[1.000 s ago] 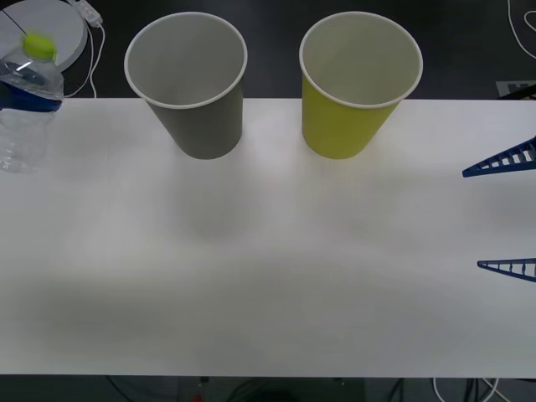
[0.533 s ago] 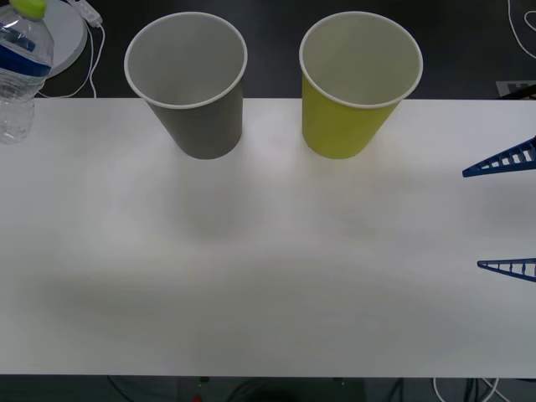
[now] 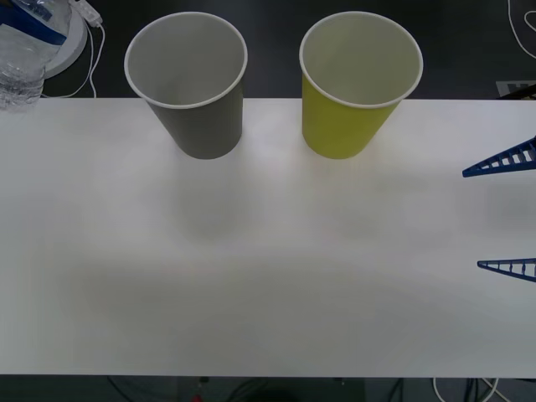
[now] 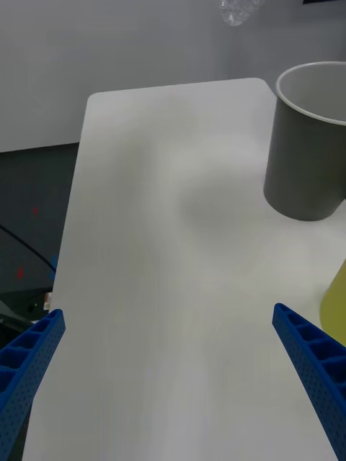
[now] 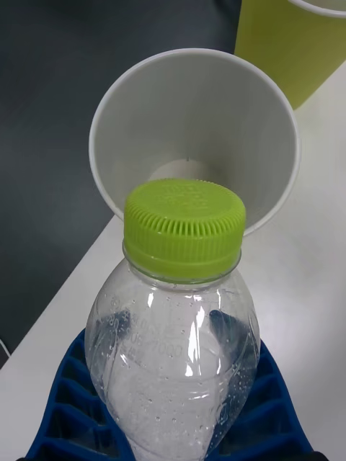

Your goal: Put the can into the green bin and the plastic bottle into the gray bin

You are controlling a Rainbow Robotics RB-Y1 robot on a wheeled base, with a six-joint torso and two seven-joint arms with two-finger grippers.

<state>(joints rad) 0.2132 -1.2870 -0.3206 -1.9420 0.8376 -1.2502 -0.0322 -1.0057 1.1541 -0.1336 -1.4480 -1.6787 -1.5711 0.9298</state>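
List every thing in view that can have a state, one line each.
plastic bottle: capped, held off the table in the left gripper.
gray bin: upright on the table, nothing inside.
green bin: upright beside the gray bin, nothing visible inside.
left gripper: shut on the plastic bottle, at the table's far left corner.
right gripper: open, holding nothing, over the table's right edge.

gray bin [image 3: 201, 126]: gray, white rim
green bin [image 3: 343, 121]: yellow-green, white rim
plastic bottle [image 5: 176, 338]: clear; lime-green ribbed cap
counter [image 3: 268, 276]: white
right gripper [image 4: 173, 374]: blue, ribbed
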